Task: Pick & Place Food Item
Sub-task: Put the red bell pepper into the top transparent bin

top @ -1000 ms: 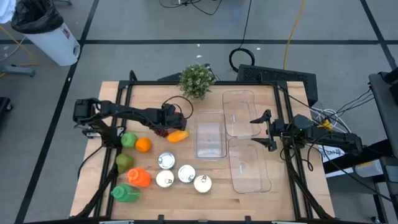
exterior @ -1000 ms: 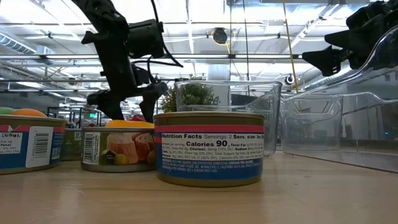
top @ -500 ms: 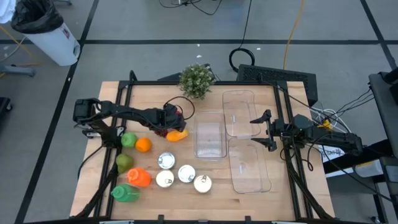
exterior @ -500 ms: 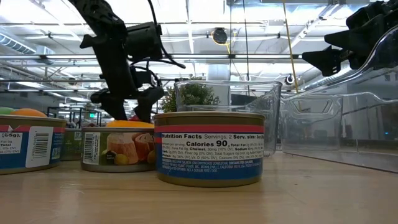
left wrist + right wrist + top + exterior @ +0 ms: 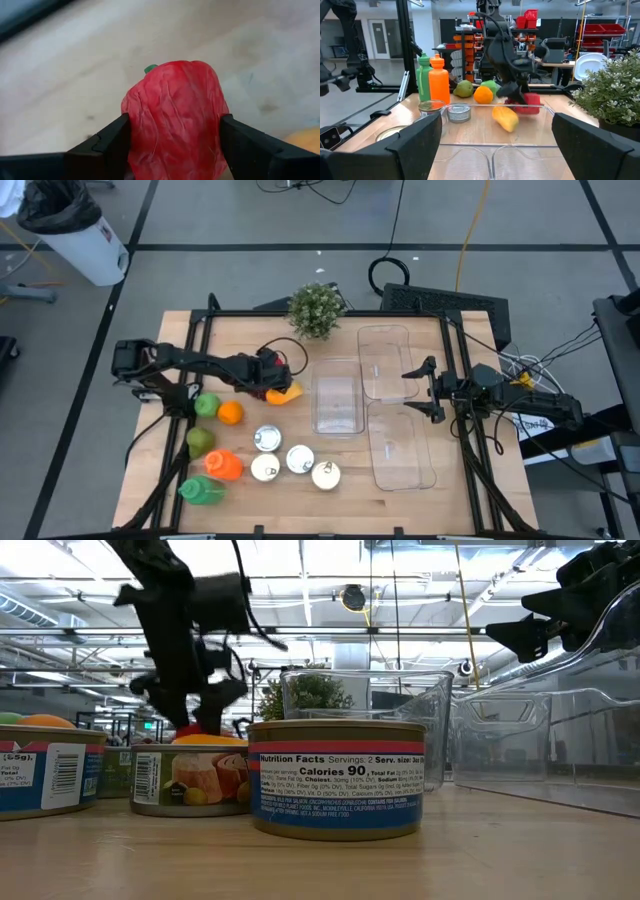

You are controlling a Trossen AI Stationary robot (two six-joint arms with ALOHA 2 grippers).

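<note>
A wrinkled red pepper (image 5: 175, 117) with a small green stem sits between the fingers of my left gripper (image 5: 262, 388), left of the table's middle. The right wrist view shows the pepper (image 5: 529, 99) under that arm. A yellow-orange food item (image 5: 286, 394) lies on the wood just to its right. My right gripper (image 5: 412, 391) stands open at the right, over the clear containers, touching nothing. My left gripper pinches the red pepper by its two opposite sides (image 5: 134, 125), one finger (image 5: 107, 145) on each. The fingers slant down from the table's left. The stem end points away from the wrist. I cannot tell whether the pepper's underside still rests on the table.
Three clear plastic containers (image 5: 338, 395) (image 5: 385, 360) (image 5: 400, 445) lie right of centre. Several cans (image 5: 300, 458) stand near the front. Green and orange fruit (image 5: 231, 412) and two bottles (image 5: 224, 465) crowd the front left. A potted plant (image 5: 317, 310) stands at the far edge.
My left gripper's fingers have drawn together onto the red pepper, and its wrist has rolled somewhat. The arm has risen slightly. My right arm has kept still.
</note>
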